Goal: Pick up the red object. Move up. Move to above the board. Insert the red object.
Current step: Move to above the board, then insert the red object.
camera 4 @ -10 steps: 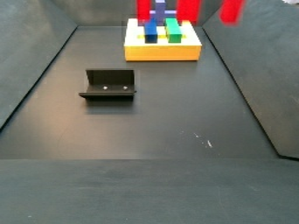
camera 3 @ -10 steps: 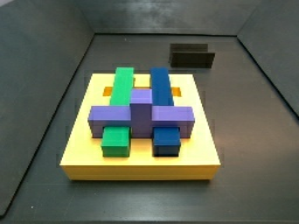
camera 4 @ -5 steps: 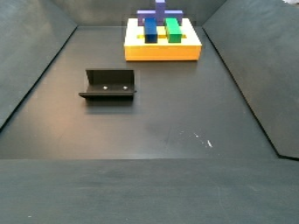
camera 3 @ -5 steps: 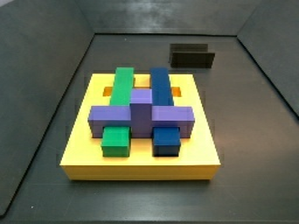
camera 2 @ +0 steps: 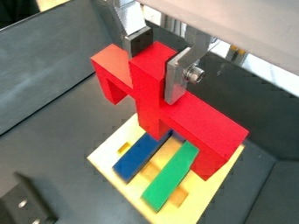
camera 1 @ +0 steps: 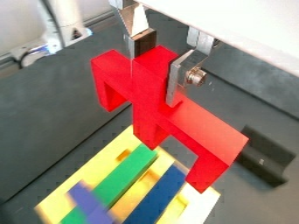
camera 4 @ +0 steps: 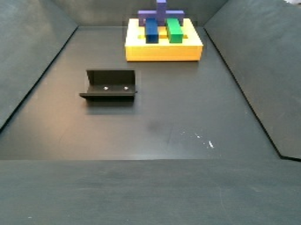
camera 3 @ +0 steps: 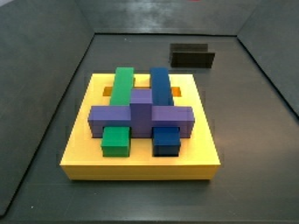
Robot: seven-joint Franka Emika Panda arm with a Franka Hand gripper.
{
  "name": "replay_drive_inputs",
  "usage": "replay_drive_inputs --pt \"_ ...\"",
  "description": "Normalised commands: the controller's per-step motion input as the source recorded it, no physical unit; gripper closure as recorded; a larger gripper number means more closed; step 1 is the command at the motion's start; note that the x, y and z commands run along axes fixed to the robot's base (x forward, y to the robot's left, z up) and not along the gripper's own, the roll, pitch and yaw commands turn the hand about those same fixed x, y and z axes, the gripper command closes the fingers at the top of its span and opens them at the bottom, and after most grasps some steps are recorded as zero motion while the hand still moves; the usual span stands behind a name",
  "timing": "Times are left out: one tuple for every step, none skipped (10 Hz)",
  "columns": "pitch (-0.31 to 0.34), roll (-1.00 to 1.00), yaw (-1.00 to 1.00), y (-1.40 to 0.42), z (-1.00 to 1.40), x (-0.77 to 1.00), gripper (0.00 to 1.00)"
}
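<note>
In both wrist views my gripper is shut on the central stub of the red object, with a silver finger on each side. The piece hangs above the yellow board, which carries a green block, a blue block and a purple block. Both side views show the board with its purple cross block. The gripper does not appear in them, and only a sliver of the red object shows at the top edge of one.
The fixture stands on the dark floor away from the board. Grey walls close in the floor on the sides.
One second ago the red object showed at the top edge of a side view above the board; it has since risen out of that view. The board and fixture have not moved.
</note>
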Motion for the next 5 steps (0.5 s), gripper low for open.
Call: replay_drive_inputs --pt "0.152 0.02 0.01 -0.28 0.06 0.10 1.00" --pt "0.000 0.01 0.00 0.01 -0.03 0.00 1.00" --pt "0.000 0.00 0.00 0.01 -0.50 0.00 1.00" --pt "-0.123 0.06 0.05 0.00 -1.00 0.00 1.00" --pt "-0.107 0.19 0.11 0.13 -0.91 -0.06 1.00"
